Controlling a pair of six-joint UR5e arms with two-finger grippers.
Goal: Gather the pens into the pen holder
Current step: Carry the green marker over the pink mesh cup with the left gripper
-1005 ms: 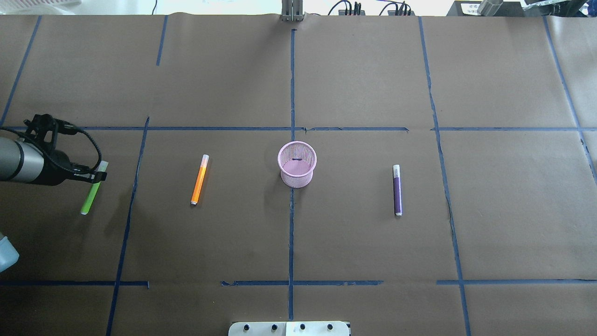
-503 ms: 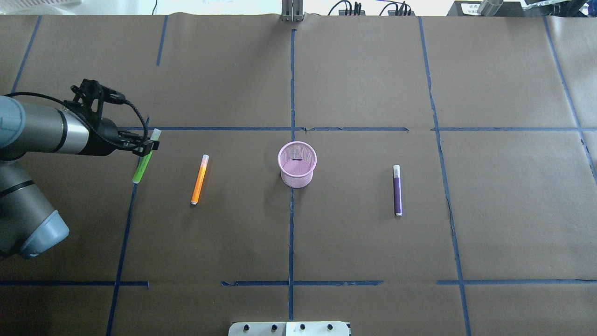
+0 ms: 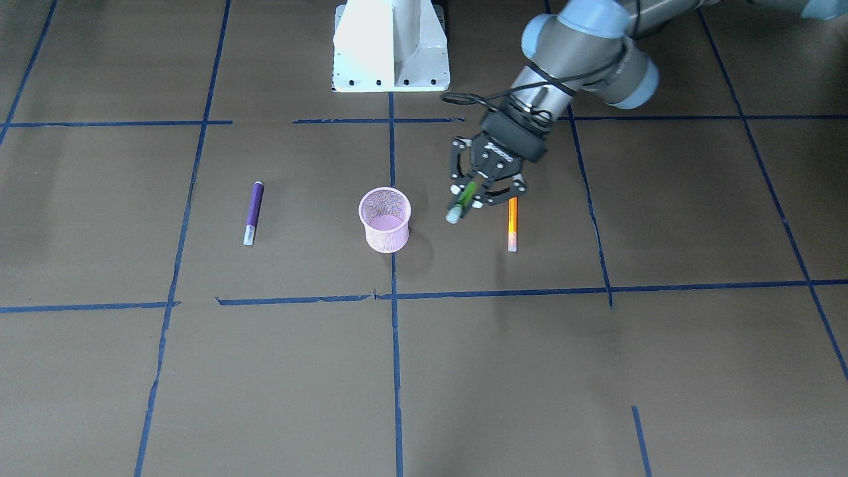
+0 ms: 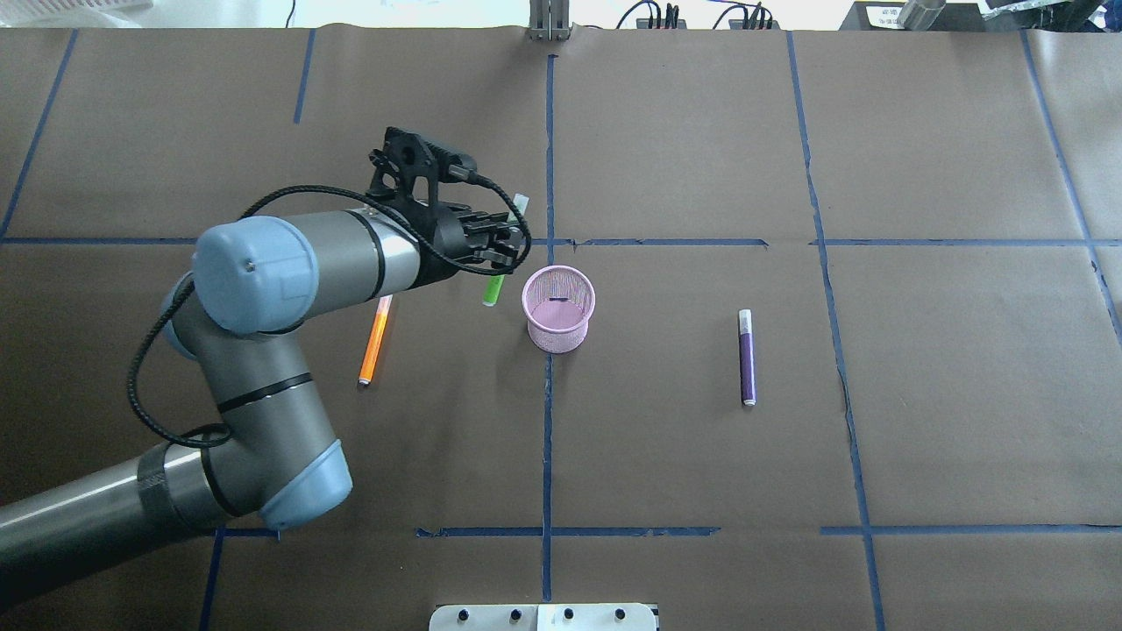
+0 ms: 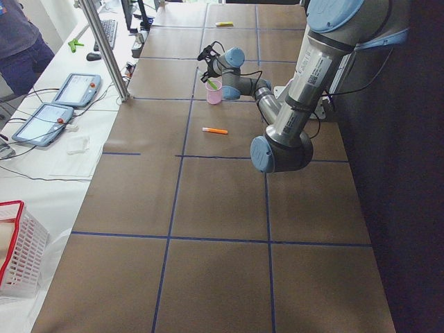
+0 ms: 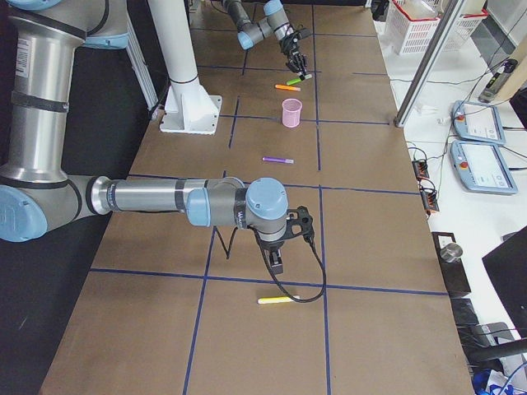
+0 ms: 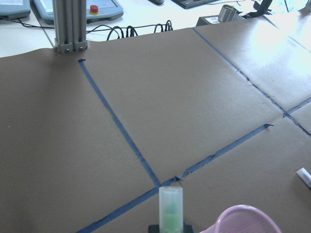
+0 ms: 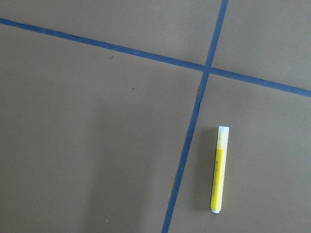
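My left gripper (image 4: 503, 251) is shut on the green pen (image 4: 493, 290) and holds it tilted above the table, just left of the pink mesh pen holder (image 4: 558, 308). The front view shows the same grip (image 3: 476, 197), with the green pen (image 3: 464, 198) beside the pen holder (image 3: 385, 218). The left wrist view shows the pen's pale cap (image 7: 170, 206) and the holder's rim (image 7: 248, 221). The orange pen (image 4: 374, 337) lies left of the holder and the purple pen (image 4: 746, 358) right of it. My right gripper (image 6: 276, 255) shows only in the exterior right view, so I cannot tell whether it is open or shut.
A yellow pen (image 8: 219, 169) lies on the brown paper below the right wrist camera, beside a blue tape cross, far from the holder (image 6: 291, 112). Blue tape lines grid the table. The robot's base plate (image 3: 391, 46) stands at the table's near edge.
My left arm has swung right with the green pen in its grip, from the table's far left to just beside the pink holder. The other pens and the holder have not moved.
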